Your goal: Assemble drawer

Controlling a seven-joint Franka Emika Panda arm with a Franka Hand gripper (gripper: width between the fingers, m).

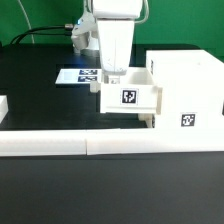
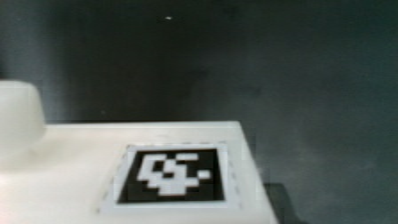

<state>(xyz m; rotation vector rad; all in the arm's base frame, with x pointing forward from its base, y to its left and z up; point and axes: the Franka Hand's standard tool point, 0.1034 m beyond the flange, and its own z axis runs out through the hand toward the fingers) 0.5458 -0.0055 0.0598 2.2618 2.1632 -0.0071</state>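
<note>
My gripper [image 1: 113, 74] hangs straight down at the left end of a small tray [image 1: 130, 96], just behind the left part of its tagged front face. The fingertips are hidden against the white plastic; I cannot tell how wide they stand or whether they grip the tray wall.

The tray sits part-way into the housing [image 1: 185, 88], which lies at its 3 o'clock, the two touching. The wrist view gives only a blurred tagged white surface [image 2: 173, 172], likely a tray, against dark ground.

Risks, as I judge them: the tray skewing and jamming in the opening if I push off-centre; the housing sliding on the smooth black table [image 1: 35, 95]; my grip slipping on the thin wall.

Border wall [image 1: 60, 143] at 6 o'clock. Marker board [image 1: 78, 76] at 10 o'clock. Green backdrop [image 1: 45, 15] beyond.
</note>
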